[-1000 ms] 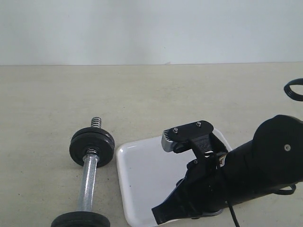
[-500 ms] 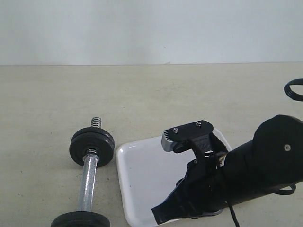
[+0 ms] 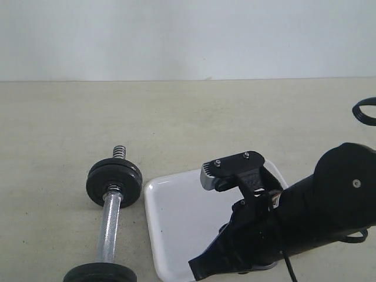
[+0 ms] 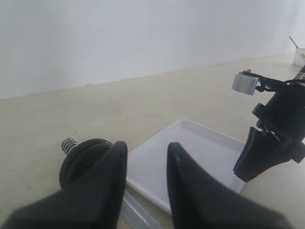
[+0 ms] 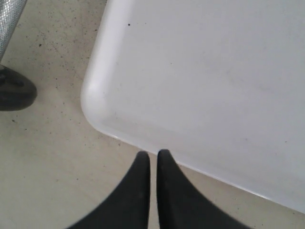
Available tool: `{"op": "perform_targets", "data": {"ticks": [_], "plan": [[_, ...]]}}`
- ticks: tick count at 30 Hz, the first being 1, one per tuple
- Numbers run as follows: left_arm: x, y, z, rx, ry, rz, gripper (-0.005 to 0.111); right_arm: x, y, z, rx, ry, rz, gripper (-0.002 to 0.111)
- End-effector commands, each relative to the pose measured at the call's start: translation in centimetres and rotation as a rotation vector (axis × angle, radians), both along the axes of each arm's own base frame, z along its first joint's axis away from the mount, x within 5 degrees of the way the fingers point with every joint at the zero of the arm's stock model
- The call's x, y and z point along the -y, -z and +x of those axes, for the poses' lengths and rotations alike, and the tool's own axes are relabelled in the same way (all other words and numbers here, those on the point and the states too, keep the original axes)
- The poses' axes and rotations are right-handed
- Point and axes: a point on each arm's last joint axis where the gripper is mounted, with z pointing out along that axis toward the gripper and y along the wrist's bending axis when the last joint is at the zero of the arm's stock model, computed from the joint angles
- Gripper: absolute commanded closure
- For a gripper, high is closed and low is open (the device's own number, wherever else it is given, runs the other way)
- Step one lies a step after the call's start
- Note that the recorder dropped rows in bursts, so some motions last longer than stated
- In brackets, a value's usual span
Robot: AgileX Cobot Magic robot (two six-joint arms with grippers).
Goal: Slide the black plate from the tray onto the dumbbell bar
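No plate seen on tray (image 3: 176, 223), near worktop (image 3: 205, 117) edge; part hidden under right arm (image 3: 317, 211). The bar (image 3: 108, 226) beside it carries end discs (image 3: 114, 183). Right claw (image 5: 153, 160) pressed together, empty, over tray corner; left claw (image 4: 145, 152) spread. Plate judged possibly already on bar

Jaws nearly together beside tray (image 5: 205, 71) rim

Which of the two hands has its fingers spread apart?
The left hand: a clear gap shows between its fingers. The right hand, by the tray corner, has them almost touching.
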Motion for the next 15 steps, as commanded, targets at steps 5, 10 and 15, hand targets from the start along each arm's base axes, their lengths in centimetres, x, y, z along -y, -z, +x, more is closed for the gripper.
{"op": "perform_targets", "data": {"ticks": [5, 10, 15], "plan": [[0.0, 0.1, 0.0, 0.005, 0.0, 0.01, 0.079, 0.1, 0.0, -0.1, -0.002, -0.001, 0.0, 0.107], [0.0, 0.1, 0.0, 0.005, 0.0, 0.01, 0.079, 0.9, 0.8, 0.0, 0.054, 0.042, -0.009, 0.107], [0.0, 0.1, 0.0, 0.005, 0.0, 0.01, 0.079, 2.4, 2.4, -0.8, 0.08, 0.077, -0.048, 0.107]]}}
